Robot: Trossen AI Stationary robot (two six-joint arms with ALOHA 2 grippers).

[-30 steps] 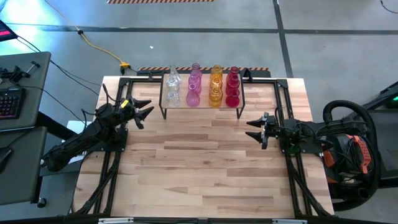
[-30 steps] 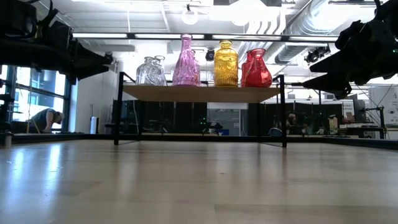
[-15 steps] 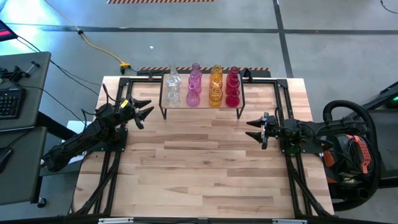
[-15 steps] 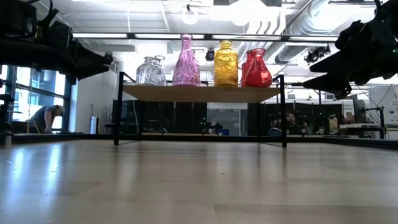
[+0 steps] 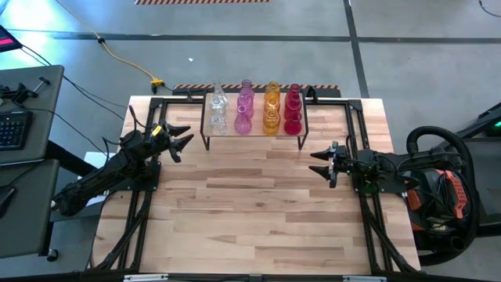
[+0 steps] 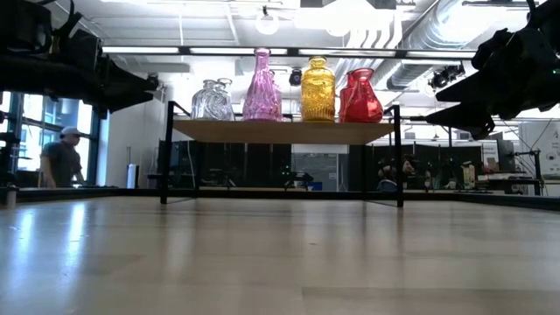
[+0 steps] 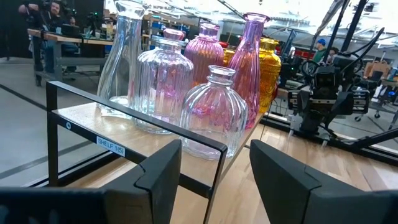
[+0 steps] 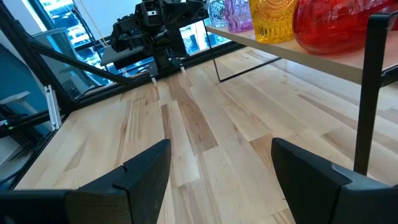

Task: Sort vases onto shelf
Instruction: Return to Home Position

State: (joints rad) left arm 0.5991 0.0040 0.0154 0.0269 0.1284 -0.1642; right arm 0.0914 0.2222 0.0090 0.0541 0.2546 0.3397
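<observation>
Zero shift since a second ago: holds dark left hand (image 5: 186, 139) and right hand (image 5: 315, 162) part open, empty, at wooden bench (image 5: 250, 211) sides; leaves small translucent glass bud vases (image 6: 262, 96) colour-grouped on low light-wood shelf (image 6: 280, 131), apparently finished.

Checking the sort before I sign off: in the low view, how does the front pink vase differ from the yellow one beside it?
The pink vase is taller, with a long narrow neck; the yellow vase is shorter, with a short wide neck. The pink vase has slanting ribs; the yellow vase looks finely patterned. Both stand upright on the shelf, apart.
</observation>
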